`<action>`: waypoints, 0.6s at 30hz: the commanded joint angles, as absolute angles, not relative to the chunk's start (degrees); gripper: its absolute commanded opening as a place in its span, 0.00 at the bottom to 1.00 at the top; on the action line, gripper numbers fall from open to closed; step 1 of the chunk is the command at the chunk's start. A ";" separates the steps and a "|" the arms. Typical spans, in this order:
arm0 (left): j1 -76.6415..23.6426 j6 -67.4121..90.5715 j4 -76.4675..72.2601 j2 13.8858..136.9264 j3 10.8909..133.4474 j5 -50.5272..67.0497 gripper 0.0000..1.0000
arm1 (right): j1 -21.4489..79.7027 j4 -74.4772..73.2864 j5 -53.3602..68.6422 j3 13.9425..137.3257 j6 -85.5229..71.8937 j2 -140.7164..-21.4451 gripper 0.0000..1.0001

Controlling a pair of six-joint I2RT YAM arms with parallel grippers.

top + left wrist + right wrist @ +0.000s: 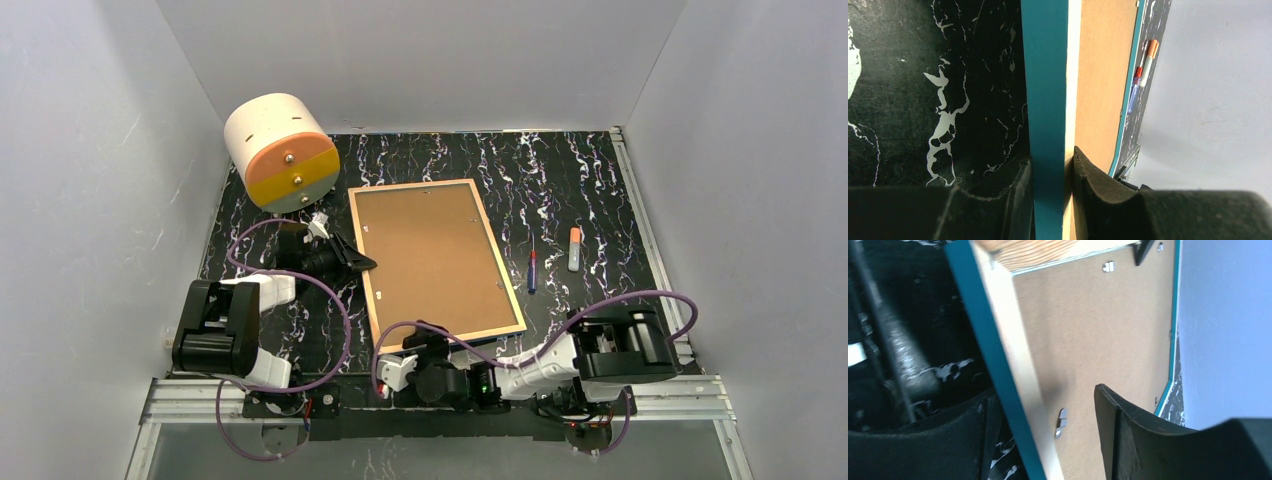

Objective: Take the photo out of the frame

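On the table (590, 190), I see the frame (499, 254) lying face down. My left fingers (1093, 180) pinch its left edge; my right fingers (1128, 430) straddle its near edge, spread. A screwdriver and a marker lie apart to its right.

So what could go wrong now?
The left gripper pinches only the thin edge of the frame, so it might slip or twist. The metal tabs seem to hold the backing board in; pulling now could bend it. Sliding the frame might knock the screwdriver or marker beside it.
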State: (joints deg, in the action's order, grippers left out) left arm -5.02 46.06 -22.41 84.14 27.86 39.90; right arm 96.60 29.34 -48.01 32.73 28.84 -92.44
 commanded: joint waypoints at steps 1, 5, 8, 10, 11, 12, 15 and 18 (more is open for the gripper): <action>-5.19 43.49 -21.75 81.59 28.08 40.26 0.00 | 94.50 46.49 -52.10 30.96 38.81 -94.82 0.70; -5.18 43.15 -21.35 81.57 28.43 40.17 0.00 | 93.60 51.22 -51.45 29.74 41.82 -96.76 0.66; -5.19 43.10 -21.36 81.58 28.34 40.09 0.00 | 93.60 52.72 -51.46 29.77 42.27 -98.10 0.58; -5.19 43.30 -21.40 81.57 28.22 40.09 0.00 | 93.60 53.72 -51.55 29.87 43.24 -99.05 0.55; -5.14 43.32 -21.40 81.56 28.21 40.11 0.00 | 93.60 54.70 -51.62 29.77 43.58 -99.49 0.55; -5.18 43.37 -21.41 81.52 28.21 40.16 0.00 | 93.60 56.12 -51.90 29.73 43.75 -99.95 0.55; -5.19 43.33 -21.28 81.39 28.19 40.18 0.00 | 93.58 59.06 -53.28 29.62 44.43 -101.94 0.55; -5.19 43.25 -21.05 81.38 28.21 40.26 0.00 | 93.59 68.99 -55.86 28.48 49.52 -104.83 0.55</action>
